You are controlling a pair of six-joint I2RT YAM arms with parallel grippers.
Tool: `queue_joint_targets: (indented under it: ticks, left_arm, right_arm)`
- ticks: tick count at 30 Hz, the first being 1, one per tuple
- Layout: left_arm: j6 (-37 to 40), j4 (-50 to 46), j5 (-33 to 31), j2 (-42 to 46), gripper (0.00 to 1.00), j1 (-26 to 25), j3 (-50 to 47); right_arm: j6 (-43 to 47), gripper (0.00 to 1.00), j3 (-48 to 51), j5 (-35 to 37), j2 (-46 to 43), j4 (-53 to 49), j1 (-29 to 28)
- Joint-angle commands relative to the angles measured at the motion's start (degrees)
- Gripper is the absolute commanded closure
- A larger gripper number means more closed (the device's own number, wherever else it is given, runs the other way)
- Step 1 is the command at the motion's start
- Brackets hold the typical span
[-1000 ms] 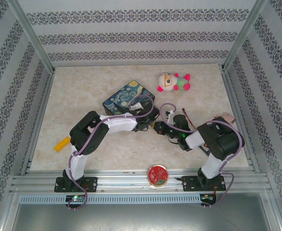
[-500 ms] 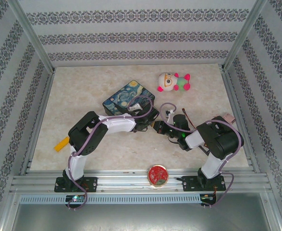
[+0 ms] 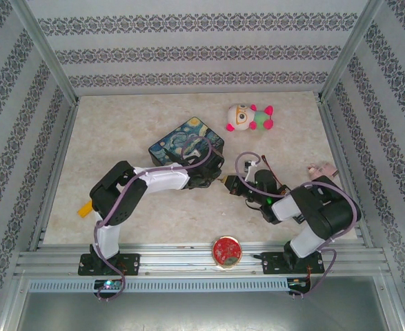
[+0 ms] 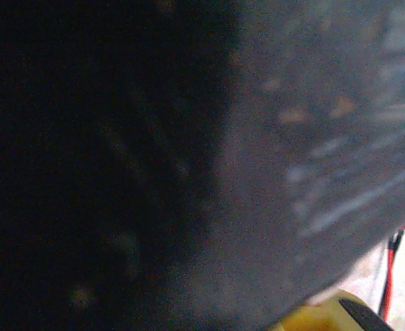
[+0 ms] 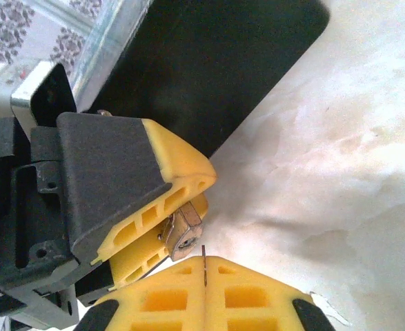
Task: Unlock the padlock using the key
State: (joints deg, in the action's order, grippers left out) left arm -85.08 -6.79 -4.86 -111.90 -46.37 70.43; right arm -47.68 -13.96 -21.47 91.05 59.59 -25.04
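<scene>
Right now the two arms meet near the middle of the surface [image 3: 119,131], just in front of the starry-painted tin [image 3: 185,141]. From the right wrist, the left pincer [image 5: 188,210] reaches in from the left with its yellow fingers closed on the padlock [image 5: 183,233]. The small metal body sits pinched between the two pads and pokes out at their tips, held above the surface. The right pincer [image 5: 205,276] is fully closed at the bottom of that view, and the key [image 5: 204,254] stands up from the seam between its fingers as a thin dark sliver. The key's tip is just beside the padlock's lower edge; whether they touch cannot be told. The left wrist view is mostly dark blur, with a yellow fingertip [image 4: 319,318] at the bottom edge. A plush toy [image 3: 249,116] lies beyond the tin, and a red disc [image 3: 226,251] sits on the near rail between the arm bases.
</scene>
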Motion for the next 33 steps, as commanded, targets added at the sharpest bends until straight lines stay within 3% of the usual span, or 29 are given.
queue_joint_targets:
  ticks: [1,9,21,33]
  left_arm:
    - [-5.8,3.9,2.1,1.6,0.73,0.8,-1.8]
    - [-10.2,9.1,3.5,0.1,0.73,0.7,-2.8]
    - [-12.8,12.6,4.0,0.3,0.73,0.7,-4.8]
    - [-14.0,15.2,4.7,-0.7,0.73,0.7,-5.1]
  right_arm:
    - [-1.3,1.00,2.0,4.0,-3.5,2.5,-1.0]
    - [-1.6,1.00,3.0,8.0,-8.7,1.1,-2.2]
    - [-3.7,1.00,2.9,13.2,-5.6,5.9,-3.7]
    - [-4.3,1.00,2.3,13.5,-2.5,9.2,-4.6]
